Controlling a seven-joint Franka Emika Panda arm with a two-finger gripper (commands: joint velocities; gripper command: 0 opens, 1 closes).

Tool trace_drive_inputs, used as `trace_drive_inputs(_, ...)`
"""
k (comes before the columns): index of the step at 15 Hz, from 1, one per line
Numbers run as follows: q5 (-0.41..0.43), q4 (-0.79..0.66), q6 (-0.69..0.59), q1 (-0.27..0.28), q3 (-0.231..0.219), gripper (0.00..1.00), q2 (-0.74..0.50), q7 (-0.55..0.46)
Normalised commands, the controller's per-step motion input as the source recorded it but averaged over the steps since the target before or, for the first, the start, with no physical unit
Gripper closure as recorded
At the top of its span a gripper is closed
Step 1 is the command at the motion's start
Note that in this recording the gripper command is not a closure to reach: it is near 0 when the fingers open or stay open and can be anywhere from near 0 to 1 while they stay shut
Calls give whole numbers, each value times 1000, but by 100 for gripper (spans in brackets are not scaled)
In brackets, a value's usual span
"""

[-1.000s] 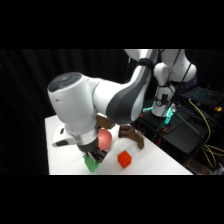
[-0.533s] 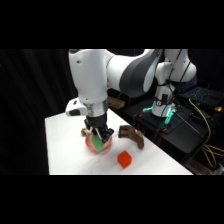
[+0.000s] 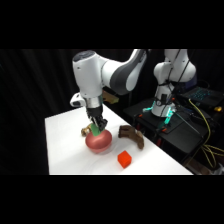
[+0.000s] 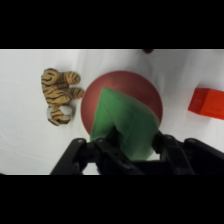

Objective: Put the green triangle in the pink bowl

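The white arm's two-finger gripper point(image 3: 96, 128) hangs directly above the round pinkish-red bowl point(image 3: 98, 141), its black fingers closed on the small light-green wedge-shaped block point(image 4: 125, 125). In the wrist view the green block sits between the fingers, its pointed end reaching out over the bowl's opening, so it covers much of the bowl from that angle. The block is held just above the bowl rather than lying inside it; whether it touches the rim cannot be told.

Just beside the gripper, on the far side of the bowl in the side view, lies a small striped orange-and-brown tiger toy point(image 4: 60, 95), near the bowl but apart from it. To the gripper's other side sits a red-orange cube point(image 3: 124, 159), apart from the bowl, at the wrist view's right edge. A dark brown lumpy object point(image 3: 131, 135) rests beyond the cube, near the table's edge.

All of these stand on a plain white table point(image 3: 62, 145), smooth and unmarked. The room around it is dark. Beside the table, by the arm's base point(image 3: 167, 85), stands black equipment with a teal glowing light point(image 3: 167, 115), and yellow cables point(image 3: 205, 122) trail across it.
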Motion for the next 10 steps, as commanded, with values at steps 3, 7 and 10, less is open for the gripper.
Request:
trace_drive_inputs(3, -130, 10, 51, 14, 5, 100, 13, 198)
trace_drive_inputs(7, -75, 53, 10, 12, 12, 0, -5, 168)
trace_drive_inputs(10, -22, 40, -7, -11, 10, 0, -47, 111)
